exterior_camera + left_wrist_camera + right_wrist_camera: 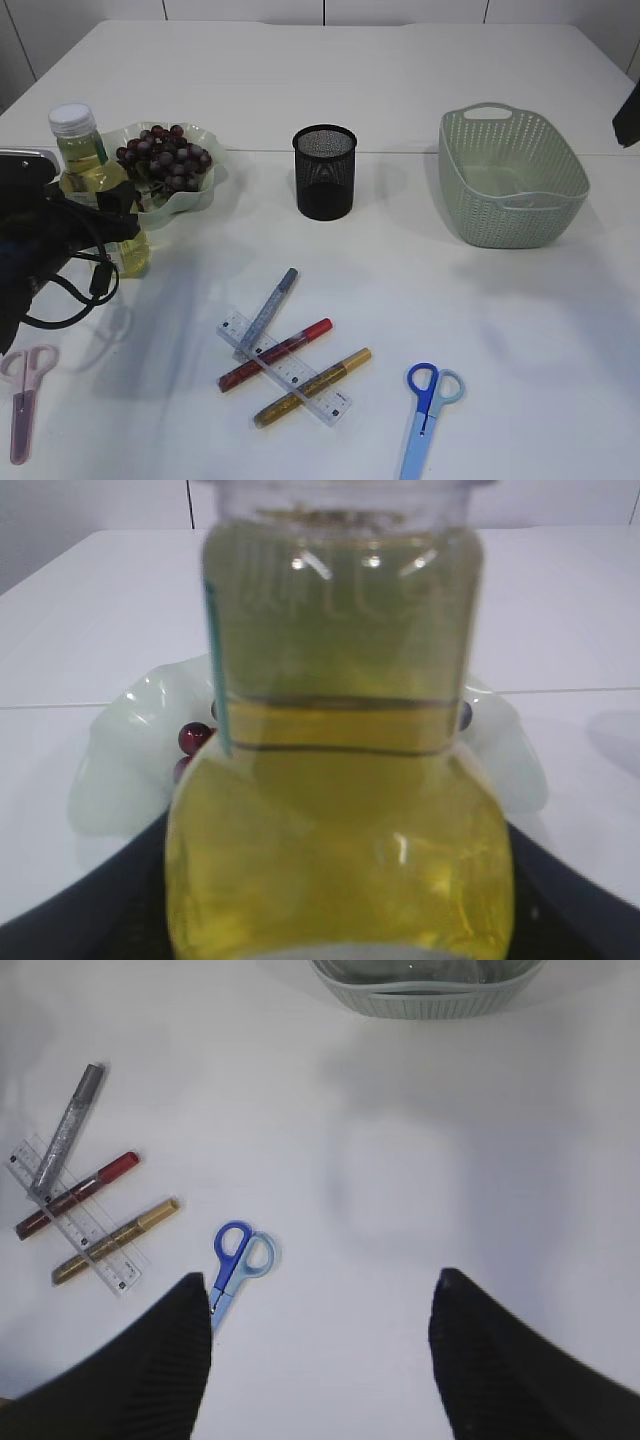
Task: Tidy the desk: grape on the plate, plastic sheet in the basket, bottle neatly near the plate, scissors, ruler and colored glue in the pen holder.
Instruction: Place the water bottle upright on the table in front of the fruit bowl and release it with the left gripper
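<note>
Bottle: upright at the left of the exterior view, white cap, yellow liquid inside, touching or just beside the plate; in the left wrist view it fills the middle of the frame, blurred.
Left gripper: dark mass at the left edge of the exterior view, around the bottle's lower body; the bottle sits between its fingers, but whether the jaws press on it or stand just off it cannot be told.
Plate: pale green, wavy rim, upper left of the exterior view, behind the bottle.
Grape: dark red bunch lying on the plate.
Pen holder: black mesh cup, upper centre, upright.
Basket: pale green, woven look, upper right.
Ruler: clear, lower centre, lying over three crossed glue pens.
Glue pens: silver, red, gold, each lying under the ruler.
Blue scissors: lower right of centre, flat on the table.
Pink scissors: lower left corner, flat.
Right gripper: jaws wide apart, nothing between them, above bare table near the blue scissors in the right wrist view.
</note>
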Controlling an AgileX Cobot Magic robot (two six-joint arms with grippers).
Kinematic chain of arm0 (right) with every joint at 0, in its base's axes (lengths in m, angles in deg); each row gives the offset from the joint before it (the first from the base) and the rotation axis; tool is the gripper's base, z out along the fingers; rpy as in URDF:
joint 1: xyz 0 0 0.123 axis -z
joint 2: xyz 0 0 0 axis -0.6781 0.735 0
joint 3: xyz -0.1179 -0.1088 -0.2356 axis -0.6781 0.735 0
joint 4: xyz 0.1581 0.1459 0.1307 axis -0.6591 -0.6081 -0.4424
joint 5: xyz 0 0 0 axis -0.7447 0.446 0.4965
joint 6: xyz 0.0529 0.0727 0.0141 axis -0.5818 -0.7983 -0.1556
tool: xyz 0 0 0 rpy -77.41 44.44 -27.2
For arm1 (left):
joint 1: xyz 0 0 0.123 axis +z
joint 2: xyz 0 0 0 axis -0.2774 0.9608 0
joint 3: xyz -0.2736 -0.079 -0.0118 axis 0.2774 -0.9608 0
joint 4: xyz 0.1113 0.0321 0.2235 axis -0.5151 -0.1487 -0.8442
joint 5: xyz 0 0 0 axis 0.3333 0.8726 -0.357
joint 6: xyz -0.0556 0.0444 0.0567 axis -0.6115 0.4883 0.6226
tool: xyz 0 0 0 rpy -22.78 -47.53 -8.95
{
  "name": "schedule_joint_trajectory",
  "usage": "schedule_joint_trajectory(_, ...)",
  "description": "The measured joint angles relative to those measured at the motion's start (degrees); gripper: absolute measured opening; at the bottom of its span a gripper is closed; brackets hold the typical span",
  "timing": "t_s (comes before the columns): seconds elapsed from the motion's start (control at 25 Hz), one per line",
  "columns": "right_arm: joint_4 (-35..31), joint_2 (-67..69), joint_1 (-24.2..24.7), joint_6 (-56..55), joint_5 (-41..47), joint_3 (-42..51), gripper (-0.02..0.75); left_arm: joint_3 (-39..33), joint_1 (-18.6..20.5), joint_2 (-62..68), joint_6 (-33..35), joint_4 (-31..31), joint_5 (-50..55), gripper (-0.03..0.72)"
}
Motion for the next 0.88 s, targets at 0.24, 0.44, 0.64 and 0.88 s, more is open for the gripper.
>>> schedule_joint_trajectory(0.24, 0.1, 0.0, 0.0, 0.1, 0.0, 0.0, 0.531, 0.0, 0.0, -0.6, 0.0, 0.5, 0.9, 0.554)
schedule_joint_trajectory(0.44, 0.1, 0.0, 0.0, 0.1, 0.0, 0.0, 0.531, 0.0, 0.0, -2.2, 0.0, 1.0, 3.3, 0.556)
schedule_joint_trajectory(0.64, 0.1, 0.0, 0.0, 0.1, -0.1, 0.0, 0.531, -0.1, 0.0, -2.9, 0.0, 1.0, 4.3, 0.557)
schedule_joint_trajectory(0.88, 0.1, 0.0, 0.0, 0.1, -0.1, 0.0, 0.531, -0.1, 0.0, -2.9, 1.6, 1.1, 4.4, 0.558)
